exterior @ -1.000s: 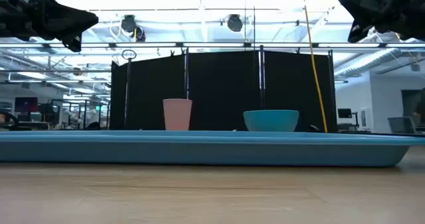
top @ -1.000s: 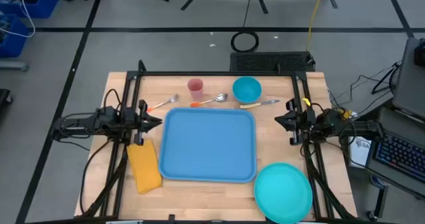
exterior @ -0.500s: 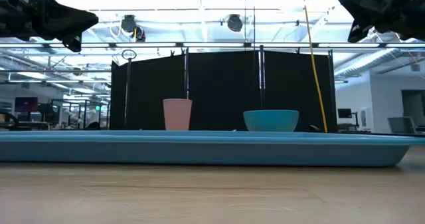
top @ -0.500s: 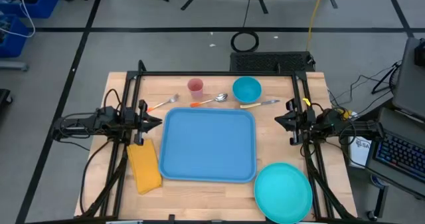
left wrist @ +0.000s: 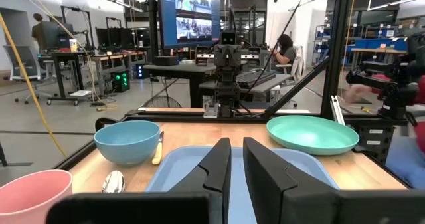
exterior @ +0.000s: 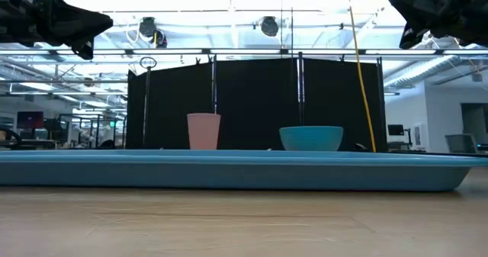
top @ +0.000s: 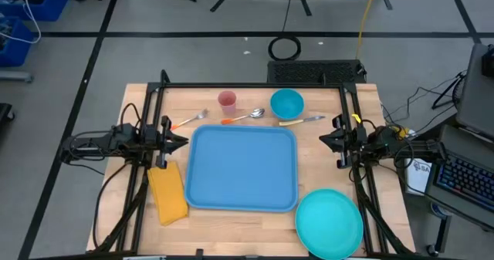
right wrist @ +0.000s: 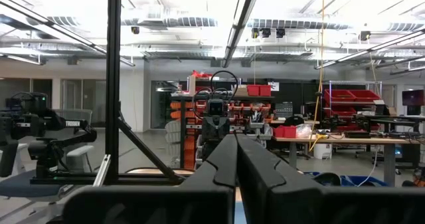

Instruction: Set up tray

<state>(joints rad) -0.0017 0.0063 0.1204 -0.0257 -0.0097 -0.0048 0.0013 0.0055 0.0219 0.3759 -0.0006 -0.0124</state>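
Tray point(top: 242, 169), smooth blue plastic with rounded corners, lies empty at the middle of the wooden tabletop point(top: 255, 220). Only the high view shows the yellow napkin point(top: 167, 194) beside it. Left jaws stand slightly apart, right jaws closed, both holding nothing.

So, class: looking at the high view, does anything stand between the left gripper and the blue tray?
Nothing visible does. The left gripper hangs just off the blue tray at its left edge, with only bare table between them. The yellow napkin lies nearer the front, off that line.

Smooth blue plastic tray point(top: 243, 169) on matt light-wood table point(top: 355, 106).
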